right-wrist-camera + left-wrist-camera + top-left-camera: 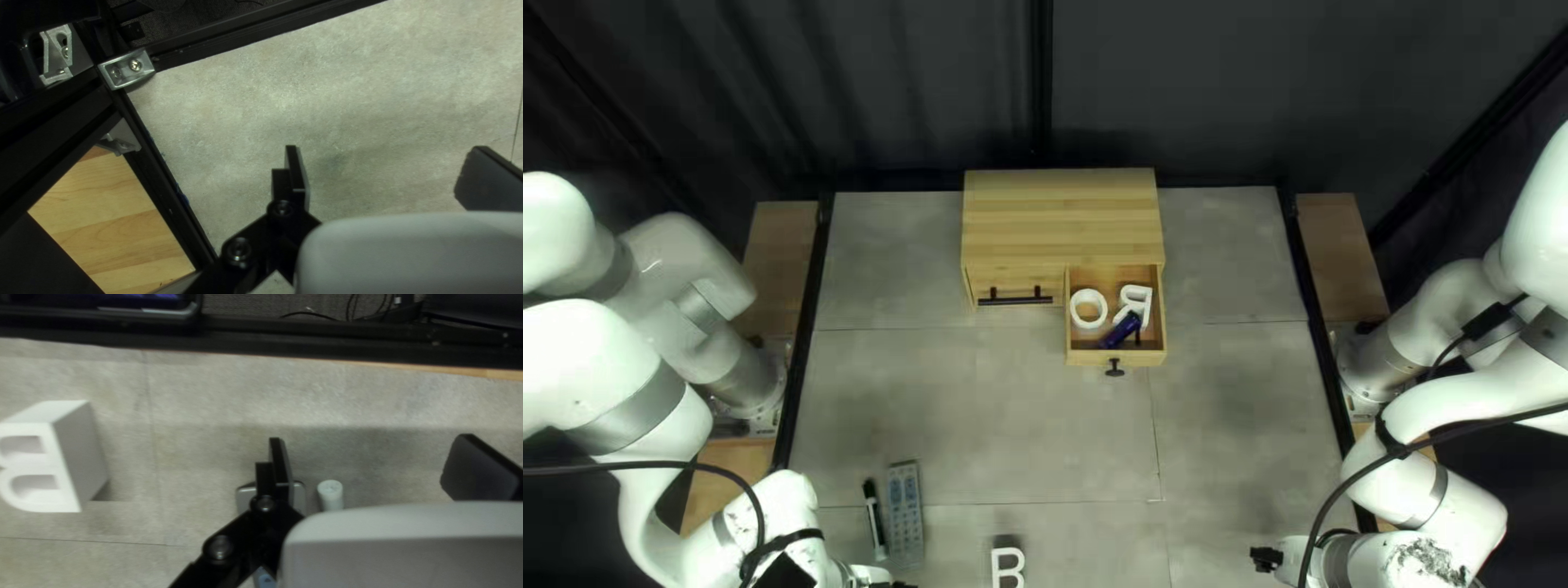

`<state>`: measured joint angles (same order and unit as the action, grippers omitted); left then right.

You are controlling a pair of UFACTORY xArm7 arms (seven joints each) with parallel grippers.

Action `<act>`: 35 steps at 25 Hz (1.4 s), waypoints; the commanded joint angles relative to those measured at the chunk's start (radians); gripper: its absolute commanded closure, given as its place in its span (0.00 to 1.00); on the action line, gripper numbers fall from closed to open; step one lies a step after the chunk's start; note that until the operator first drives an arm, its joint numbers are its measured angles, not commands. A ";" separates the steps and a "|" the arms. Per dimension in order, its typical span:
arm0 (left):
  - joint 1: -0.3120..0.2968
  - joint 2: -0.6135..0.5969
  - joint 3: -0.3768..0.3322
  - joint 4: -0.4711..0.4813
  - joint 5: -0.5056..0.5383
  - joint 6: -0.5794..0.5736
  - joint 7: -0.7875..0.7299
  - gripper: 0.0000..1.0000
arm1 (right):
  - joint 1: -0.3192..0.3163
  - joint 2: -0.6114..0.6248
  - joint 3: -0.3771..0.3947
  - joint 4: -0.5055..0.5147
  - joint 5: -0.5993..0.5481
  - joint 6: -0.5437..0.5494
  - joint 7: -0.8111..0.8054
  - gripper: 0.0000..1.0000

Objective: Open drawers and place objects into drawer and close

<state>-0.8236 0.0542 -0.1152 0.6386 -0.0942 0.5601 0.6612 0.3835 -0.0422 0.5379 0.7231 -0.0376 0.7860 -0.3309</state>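
Note:
In the top left view my left gripper [899, 584] is low at the near edge, by the near ends of a grey remote [905, 512] and a dark marker [874, 521]. The left wrist view shows the left gripper [372, 457] open, the marker's pale end [330, 494] between its fingers and the remote [245, 496] under one finger. A white letter B [76, 457] stands beside it. My right gripper [1267, 559], also the right gripper [384, 169] in its wrist view, is open over bare table. The open right drawer [1116, 356] holds a white O, a white R and a blue item.
The wooden cabinet [1062, 218] stands at the table's far side, its left drawer [1013, 286] closed. A black frame rail [327, 345] runs along the near edge. A metal bracket [128, 69] joins rails near my right gripper.

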 commanded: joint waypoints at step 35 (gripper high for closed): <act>0.055 0.093 0.015 -0.009 -0.111 -0.071 0.153 0.00 | 0.000 0.000 0.000 0.000 0.000 0.000 0.000 0.00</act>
<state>-0.7716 0.1574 -0.1019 0.6402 -0.2039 0.4814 0.8134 0.3835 -0.0422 0.5379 0.7231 -0.0376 0.7860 -0.3309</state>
